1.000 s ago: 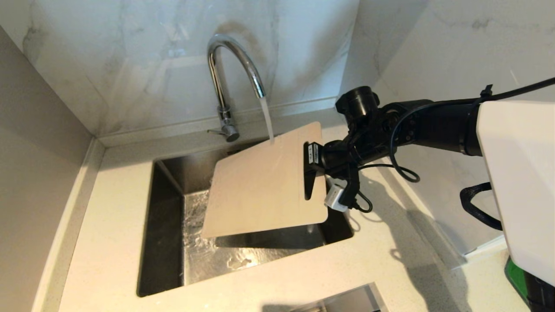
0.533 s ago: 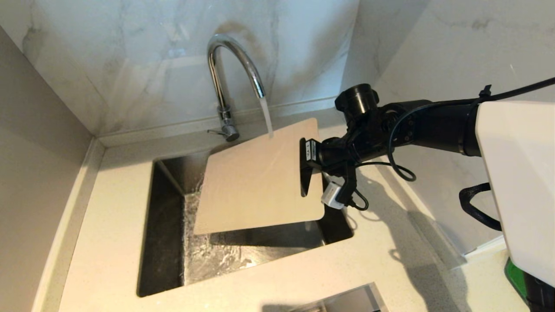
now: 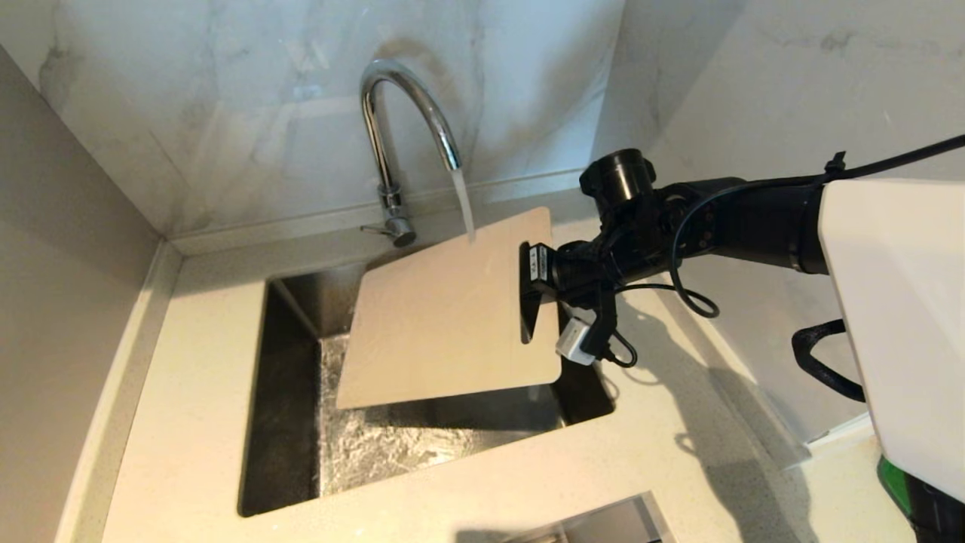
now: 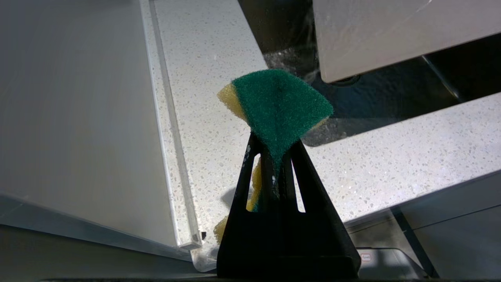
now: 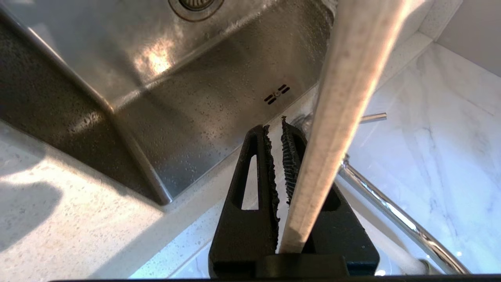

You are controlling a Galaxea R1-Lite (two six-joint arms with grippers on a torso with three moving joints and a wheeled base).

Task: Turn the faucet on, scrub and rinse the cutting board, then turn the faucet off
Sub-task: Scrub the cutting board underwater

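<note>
**Currently rinsing: board under running water, tap yet to be shut**

The faucet (image 3: 399, 143) is running; a stream falls from its spout onto the upper edge of the cutting board (image 3: 445, 317). The board is held tilted above the sink (image 3: 286, 452), clear of the basin floor, with water visible on the steel beneath it. The right gripper (image 3: 537, 290) grips the board at its handle-slot edge, jaws pinching the thin panel; the right wrist view shows the board edge-on (image 5: 332, 129) beside the ribbed pads. The left gripper (image 4: 274, 172) is outside the head view, beside the sink over the desk (image 4: 391, 164), jaws pressed on a green-and-yellow sponge (image 4: 278, 105) and apart from the board.

Judgement: the rinse step is in hand. The stream reaches only one strip near the top edge, so the next move likely calls for shifting or tilting the board to carry water across the rest of the face. Afterwards the side lever (image 3: 375, 228) must be closed; both grippers are occupied, so one would need freeing first.
</note>
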